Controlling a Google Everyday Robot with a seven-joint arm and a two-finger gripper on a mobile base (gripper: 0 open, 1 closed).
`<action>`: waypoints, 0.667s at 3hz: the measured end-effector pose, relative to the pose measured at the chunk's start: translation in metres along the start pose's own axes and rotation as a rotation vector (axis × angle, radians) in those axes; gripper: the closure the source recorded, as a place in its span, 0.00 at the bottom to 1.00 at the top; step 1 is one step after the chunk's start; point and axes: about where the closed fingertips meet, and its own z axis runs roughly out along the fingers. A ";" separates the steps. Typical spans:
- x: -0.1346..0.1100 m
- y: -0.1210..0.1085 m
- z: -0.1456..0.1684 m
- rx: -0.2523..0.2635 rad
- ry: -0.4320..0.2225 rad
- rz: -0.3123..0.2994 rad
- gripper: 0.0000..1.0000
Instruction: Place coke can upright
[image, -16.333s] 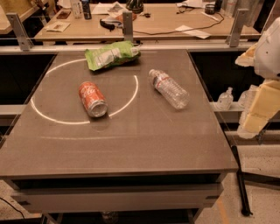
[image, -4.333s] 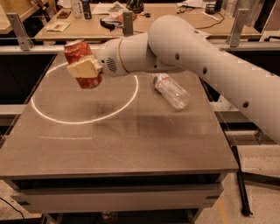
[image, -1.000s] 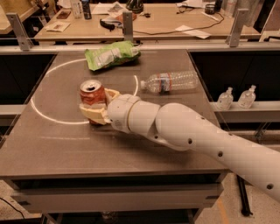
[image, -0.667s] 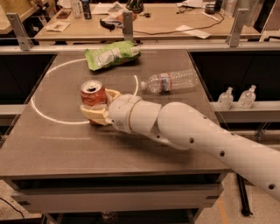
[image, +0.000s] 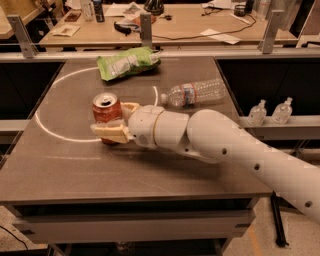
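The coke can (image: 105, 111) is red with a silver top and stands upright on the dark table (image: 75, 170), on the white circle line at left of centre. My gripper (image: 112, 120) reaches in from the right at table level and is opening around the can. One tan finger (image: 110, 133) crosses the can's lower front and the other (image: 131, 106) lies behind its right side. The thick white arm (image: 215, 142) runs off to the lower right.
A green snack bag (image: 126, 62) lies at the back of the table. A clear water bottle (image: 195, 93) with a red-and-white label lies on its side right behind my arm. Two small bottles (image: 270, 111) stand on a shelf at right. A cluttered desk (image: 165, 20) stands behind.
The can lay on its side at first, then was lifted, and now stands upright on the table. The water bottle has shifted back. Over the last second my arm shifted slightly right.
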 end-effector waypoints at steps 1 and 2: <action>0.001 0.001 0.001 -0.045 -0.010 0.004 0.00; 0.001 -0.003 -0.003 -0.113 -0.037 0.015 0.00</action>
